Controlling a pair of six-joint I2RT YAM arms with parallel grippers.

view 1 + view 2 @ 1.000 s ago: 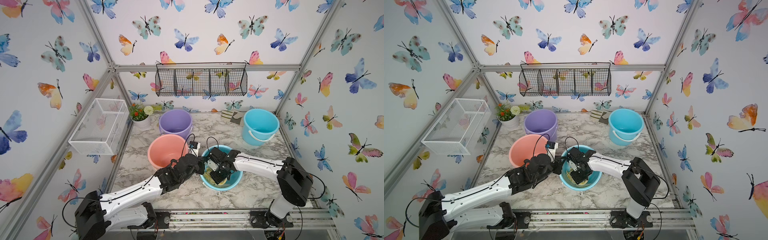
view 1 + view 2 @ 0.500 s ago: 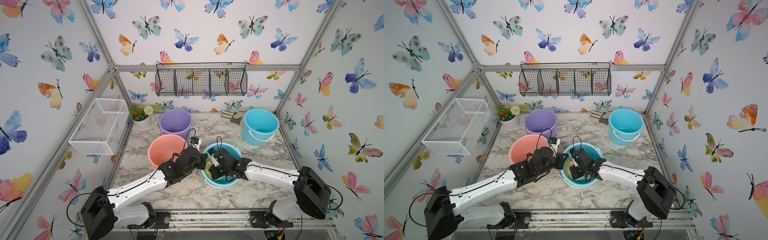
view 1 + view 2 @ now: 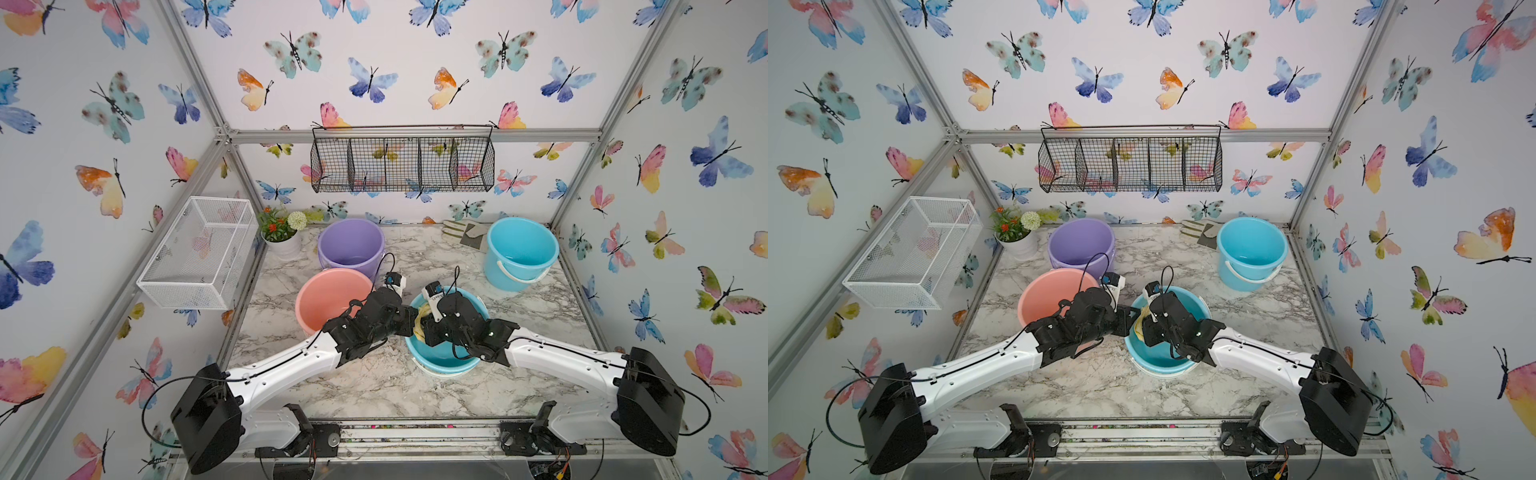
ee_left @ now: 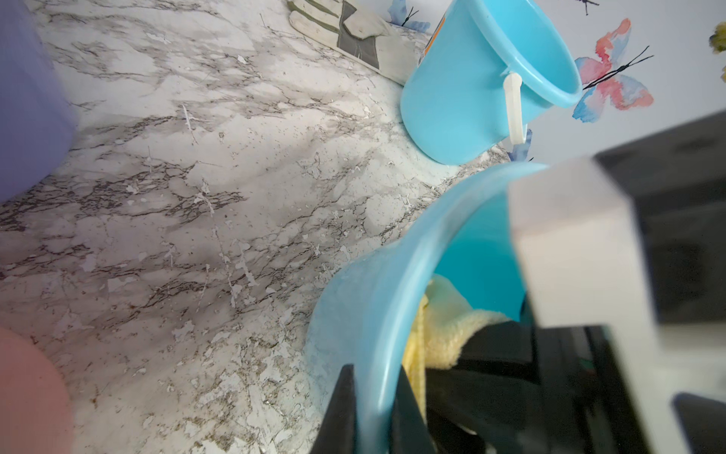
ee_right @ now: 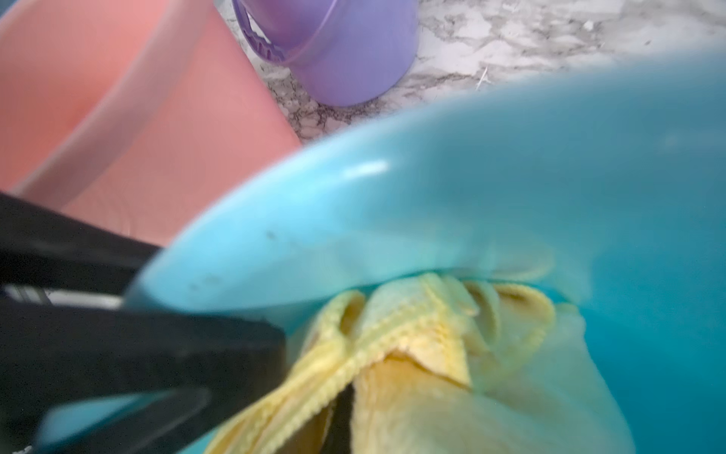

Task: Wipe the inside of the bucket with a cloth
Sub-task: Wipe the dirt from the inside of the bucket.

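Note:
The teal bucket [image 3: 442,357] [image 3: 1158,359] stands at the table's middle. My left gripper [image 3: 410,323] [image 3: 1129,320] is shut on its left rim. In the left wrist view one finger lies outside and one inside the wall [image 4: 375,377]. My right gripper [image 3: 424,329] [image 3: 1145,328] reaches inside the bucket, shut on the pale yellow cloth [image 3: 419,319] [image 3: 1139,321]. That cloth [image 5: 412,353] [image 4: 444,326] bunches against the bucket's inner left wall [image 5: 393,220], close to the left gripper's fingers [image 5: 157,346]. The cloth hides the right fingertips.
A pink bucket [image 3: 328,297] stands close on the left, and a purple bucket [image 3: 351,245] behind it. A light blue bucket [image 3: 521,253] and a beige glove [image 3: 463,235] are back right. A flower pot [image 3: 282,239], a white mesh basket [image 3: 199,253] and a black wire basket [image 3: 403,162] line the walls.
My right gripper has carried the cloth from the bucket's floor up to its left inner wall, and the right arm has swung higher and outward. The left gripper has kept hold of the rim.

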